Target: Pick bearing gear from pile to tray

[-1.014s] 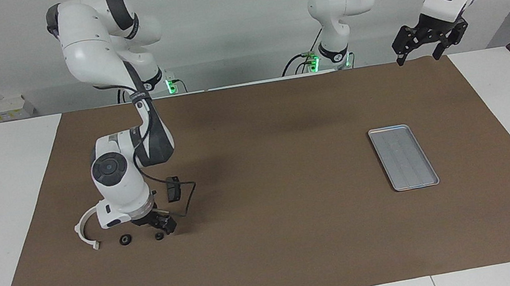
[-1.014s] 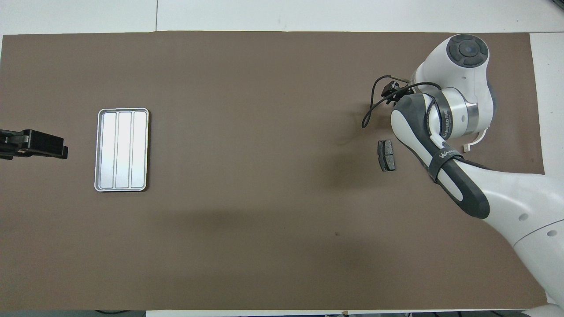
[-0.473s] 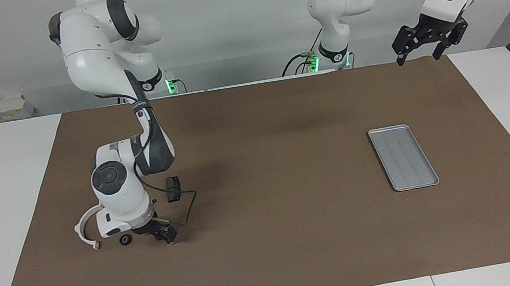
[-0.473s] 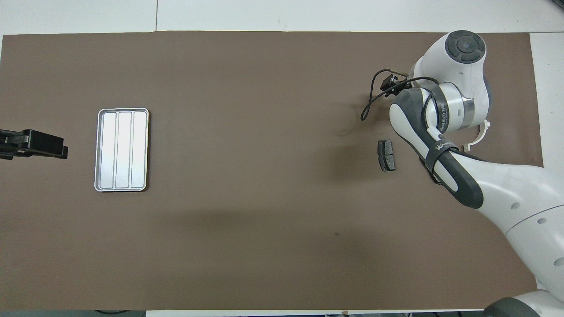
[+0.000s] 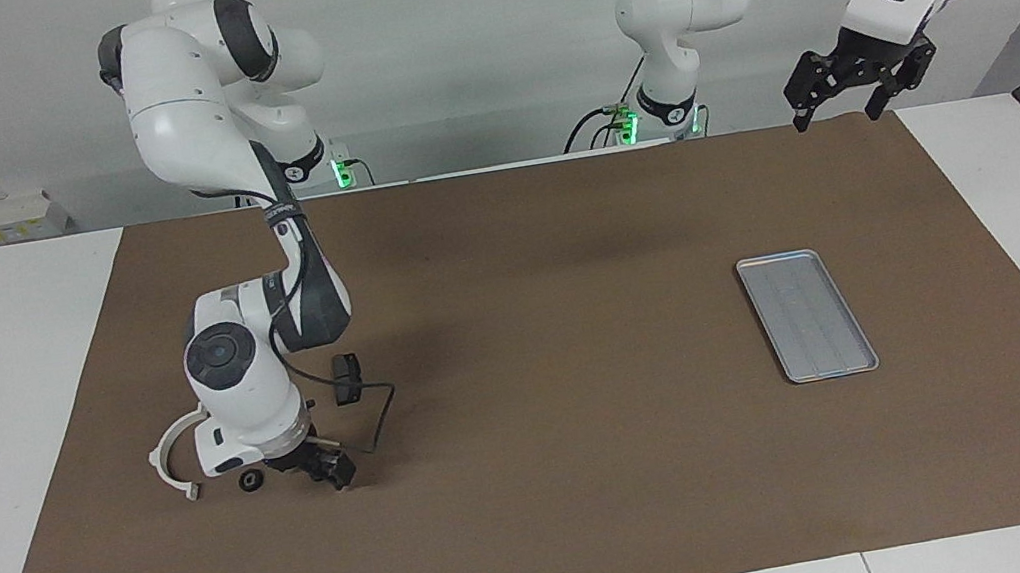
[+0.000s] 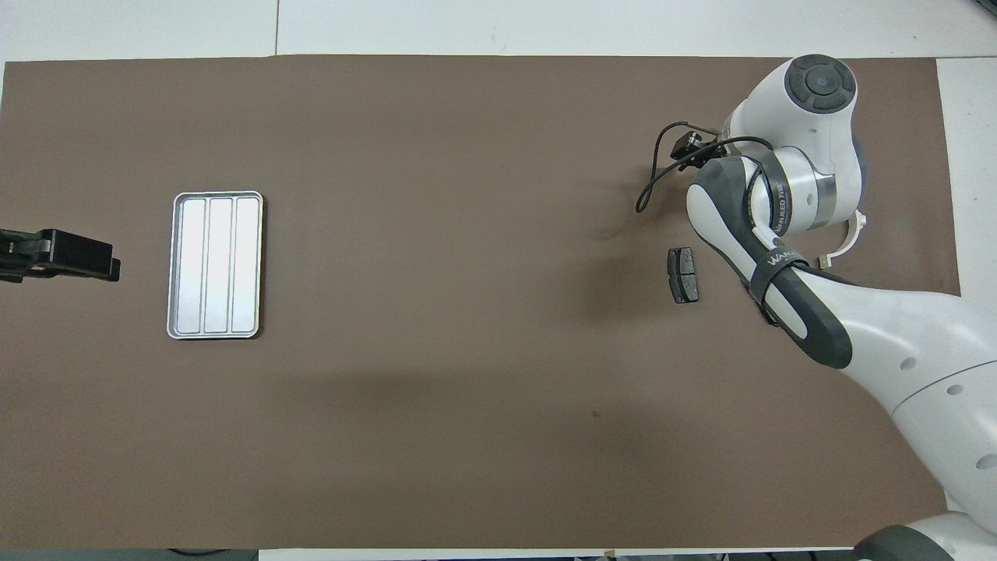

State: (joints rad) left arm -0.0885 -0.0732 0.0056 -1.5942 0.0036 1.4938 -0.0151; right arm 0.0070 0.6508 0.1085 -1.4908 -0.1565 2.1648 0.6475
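The right gripper (image 5: 327, 468) is down low at the pile, at the right arm's end of the brown mat (image 5: 565, 521), its tip at or just above the mat surface; whether it touches anything cannot be told. Its jaws stand apart, and nothing can be seen held between them. Just beside it lies a small black round piece (image 5: 249, 481), and past that the white half-ring bracket (image 5: 167, 459), partly hidden by the arm's wrist. In the overhead view the arm covers the gripper and the round piece; only an end of the bracket (image 6: 849, 241) shows, and one dark brake pad (image 6: 683, 274) lies flat on the mat, nearer to the robots than the gripper. The tray (image 5: 806, 314) sits flat toward the left arm's end, well apart from the pile, with nothing in it. The left gripper (image 5: 850, 110) waits raised over the mat's edge at that end, jaws apart, holding nothing.
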